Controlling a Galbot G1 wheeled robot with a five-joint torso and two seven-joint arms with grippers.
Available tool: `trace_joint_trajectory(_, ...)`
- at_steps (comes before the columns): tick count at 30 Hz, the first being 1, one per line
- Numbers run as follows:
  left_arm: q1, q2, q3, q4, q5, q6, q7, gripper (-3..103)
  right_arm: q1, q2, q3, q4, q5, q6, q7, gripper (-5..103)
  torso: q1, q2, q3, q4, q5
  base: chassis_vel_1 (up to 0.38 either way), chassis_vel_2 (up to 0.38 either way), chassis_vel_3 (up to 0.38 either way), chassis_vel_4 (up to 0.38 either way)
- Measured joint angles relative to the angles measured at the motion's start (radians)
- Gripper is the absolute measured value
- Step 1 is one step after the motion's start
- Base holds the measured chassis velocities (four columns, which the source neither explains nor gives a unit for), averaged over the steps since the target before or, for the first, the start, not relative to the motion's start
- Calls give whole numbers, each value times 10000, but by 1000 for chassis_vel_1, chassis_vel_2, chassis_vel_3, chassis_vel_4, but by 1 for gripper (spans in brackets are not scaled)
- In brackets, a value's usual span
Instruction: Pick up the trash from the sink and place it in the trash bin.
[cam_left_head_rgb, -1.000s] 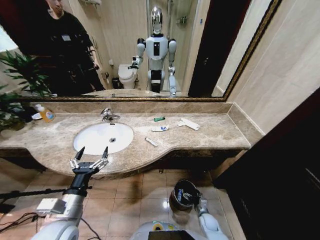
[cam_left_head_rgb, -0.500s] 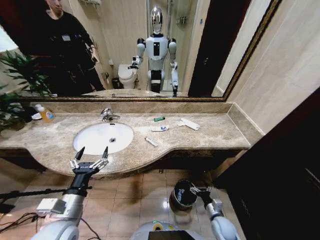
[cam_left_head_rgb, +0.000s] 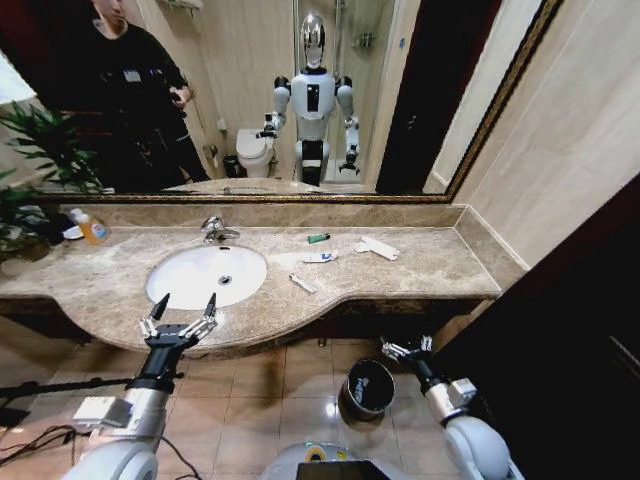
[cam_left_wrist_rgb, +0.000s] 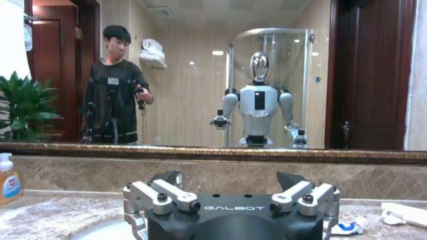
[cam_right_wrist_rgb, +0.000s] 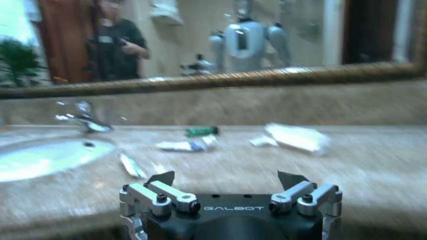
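Left claw (cam_left_head_rgb: 183, 306) hovers over the front edge of the marble table (cam_left_head_rgb: 420, 265), at about 6 o'clock from the white oval sink (cam_left_head_rgb: 207, 275), fingers spread apart, nothing between them; the left wrist view shows the same claw (cam_left_wrist_rgb: 230, 192) wide apart facing the mirror. Right claw (cam_left_head_rgb: 406, 349) is low in front of the table, at about 1 o'clock from the trash bin (cam_left_head_rgb: 366, 388) on the tiled floor, fingers apart and empty; the right wrist view shows it (cam_right_wrist_rgb: 227, 189) apart, looking across the table top. Trash all lies on the table, not in the basin: a white stick (cam_left_head_rgb: 302, 284) just beside the sink rim at its 3 o'clock, a white tube with blue cap (cam_left_head_rgb: 320, 257) beyond it, a small green piece (cam_left_head_rgb: 318, 238) near the back wall, and flat white packets (cam_left_head_rgb: 378, 247) at 3 o'clock from the green piece. Chrome faucet (cam_left_head_rgb: 214, 231) sits at the sink's 12 o'clock. Orange soap bottle (cam_left_head_rgb: 92, 228) stands at the far left back of the table, well apart from the trash.
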Motion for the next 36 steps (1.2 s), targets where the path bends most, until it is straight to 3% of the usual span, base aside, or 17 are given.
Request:
trace_joint_trajectory(5, 0, 0, 0, 0, 0, 0, 0, 100, 1546, -704, -553, -31, 166, -1398, -564, 100, 1, 0, 1, 1, -1, 0, 0, 0, 0)
trace_joint_trajectory(9, 0, 0, 1, 1, 0, 0, 0, 100, 2657, -910, -1192, -501, 274, -1850, -643, 100, 1, -1, 1, 0, 2, 0, 0, 0, 0)
trace_joint_trajectory(24, 0, 0, 0, 0, 0, 0, 0, 100, 6180, -941, -4139, -2690, 835, -2602, -479, 100, 1, -1, 2, 0, 0, 0, 0, 0, 0)
trace_joint_trajectory(36, 0, 0, 0, 0, 0, 0, -1, 100, 7884, -610, -5544, -4145, 841, -2899, -103, 100, 2, -1, 1, 0, -1, 0, 0, 0, 0)
